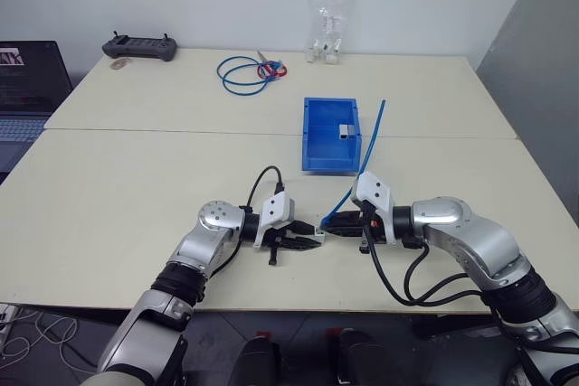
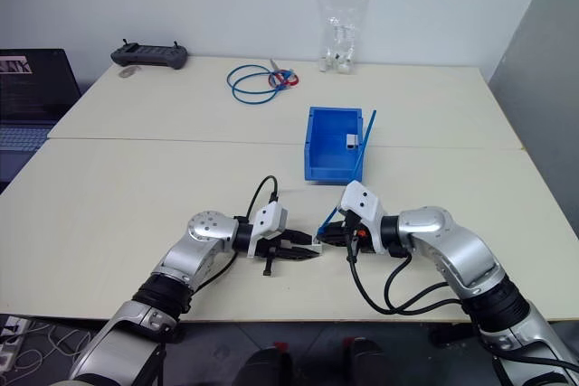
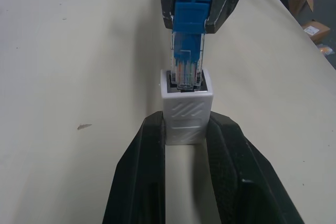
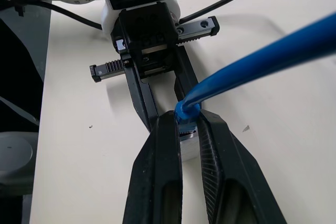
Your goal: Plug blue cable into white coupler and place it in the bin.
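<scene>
We brace the white coupler (image 3: 184,114) in our left tool (image 3: 181,135) so our right tool (image 4: 186,124), pinching the blue cable (image 4: 262,61), can seat its plug squarely.

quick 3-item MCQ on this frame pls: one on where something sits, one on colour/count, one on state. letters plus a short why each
1. Where is the bin?
A. On the table beyond the two grippers
B. On the laptop
C. In the left gripper

2. What colour is the cable's plug boot?
A. Red
B. Blue
C. Green

3. What state is the plug in?
A. Lying loose on the table
B. Tip entering the white coupler
C. Already in the bin

Key:
1 A: the bin stands mid-table, past the left gripper and right gripper.
2 B: the left wrist view shows a ribbed blue boot between the right gripper's fingers.
3 B: the clear plug sits in the coupler's mouth, the coupler clamped in the left gripper, the blue cable held by the right.
</scene>
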`<act>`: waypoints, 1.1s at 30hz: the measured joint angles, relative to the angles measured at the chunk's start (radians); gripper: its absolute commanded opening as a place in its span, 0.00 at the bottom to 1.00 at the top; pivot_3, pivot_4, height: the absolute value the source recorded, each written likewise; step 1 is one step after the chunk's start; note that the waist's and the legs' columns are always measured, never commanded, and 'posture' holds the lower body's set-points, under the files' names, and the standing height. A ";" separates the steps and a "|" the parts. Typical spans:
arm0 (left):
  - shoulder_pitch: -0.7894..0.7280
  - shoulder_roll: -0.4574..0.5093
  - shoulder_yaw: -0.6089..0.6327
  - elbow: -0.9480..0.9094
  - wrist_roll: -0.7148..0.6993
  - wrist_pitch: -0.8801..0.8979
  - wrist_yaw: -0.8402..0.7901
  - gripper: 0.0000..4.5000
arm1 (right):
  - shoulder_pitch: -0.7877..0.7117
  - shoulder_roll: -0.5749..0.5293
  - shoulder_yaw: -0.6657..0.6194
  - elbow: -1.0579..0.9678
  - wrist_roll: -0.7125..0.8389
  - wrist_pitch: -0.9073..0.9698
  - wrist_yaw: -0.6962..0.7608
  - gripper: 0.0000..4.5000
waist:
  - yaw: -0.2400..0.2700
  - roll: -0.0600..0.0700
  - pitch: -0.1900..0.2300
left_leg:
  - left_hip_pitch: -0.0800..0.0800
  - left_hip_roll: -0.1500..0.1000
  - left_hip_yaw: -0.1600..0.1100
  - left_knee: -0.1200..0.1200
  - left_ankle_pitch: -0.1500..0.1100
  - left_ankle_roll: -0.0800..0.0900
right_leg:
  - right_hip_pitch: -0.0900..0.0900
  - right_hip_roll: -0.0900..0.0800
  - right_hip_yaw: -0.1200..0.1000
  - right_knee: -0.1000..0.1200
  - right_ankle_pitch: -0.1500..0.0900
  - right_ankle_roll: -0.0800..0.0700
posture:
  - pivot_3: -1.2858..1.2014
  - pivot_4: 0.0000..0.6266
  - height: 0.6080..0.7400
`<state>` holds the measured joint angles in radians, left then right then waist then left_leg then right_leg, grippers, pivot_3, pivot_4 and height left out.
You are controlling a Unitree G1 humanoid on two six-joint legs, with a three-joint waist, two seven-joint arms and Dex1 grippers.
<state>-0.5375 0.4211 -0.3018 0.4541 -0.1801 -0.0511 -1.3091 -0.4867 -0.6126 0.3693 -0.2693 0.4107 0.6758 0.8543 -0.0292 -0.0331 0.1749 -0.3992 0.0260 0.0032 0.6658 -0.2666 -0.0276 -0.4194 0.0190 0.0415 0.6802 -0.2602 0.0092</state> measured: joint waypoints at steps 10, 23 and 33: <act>0.008 -0.001 0.002 -0.019 0.005 0.007 0.009 0.17 | -0.058 -0.033 0.067 -0.001 -0.112 -0.038 0.095 0.05 | 0.000 0.000 0.000 | 0.001 0.000 0.000 0.000 0.000 0.000 | 0.001 0.000 0.000 0.000 0.000 0.000 | 0.52 0.24 1.00; 0.025 0.003 -0.006 -0.043 0.006 0.005 0.011 0.17 | -0.118 -0.009 0.099 0.013 -0.135 0.063 0.150 0.05 | 0.000 0.000 -0.002 | 0.001 0.000 0.000 0.000 0.000 0.000 | 0.001 -0.002 0.000 0.000 0.000 0.000 | 0.52 0.24 1.00; 0.042 0.005 -0.006 -0.044 0.033 0.005 0.035 0.25 | -0.109 0.018 0.120 0.107 -0.174 -0.005 0.185 0.05 | -0.003 0.001 -0.017 | 0.018 0.001 0.001 -0.003 -0.001 0.001 | 0.015 -0.001 0.000 -0.001 -0.002 -0.002 | 0.52 0.24 1.00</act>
<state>-0.4951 0.4256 -0.3083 0.4106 -0.1475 -0.0458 -1.2742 -0.5960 -0.5948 0.4892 -0.1621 0.2370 0.6706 1.0389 -0.0325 -0.0325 0.1578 -0.3816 0.0269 0.0037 0.6628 -0.2672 -0.0269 -0.4045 0.0175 0.0415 0.6788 -0.2620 0.0069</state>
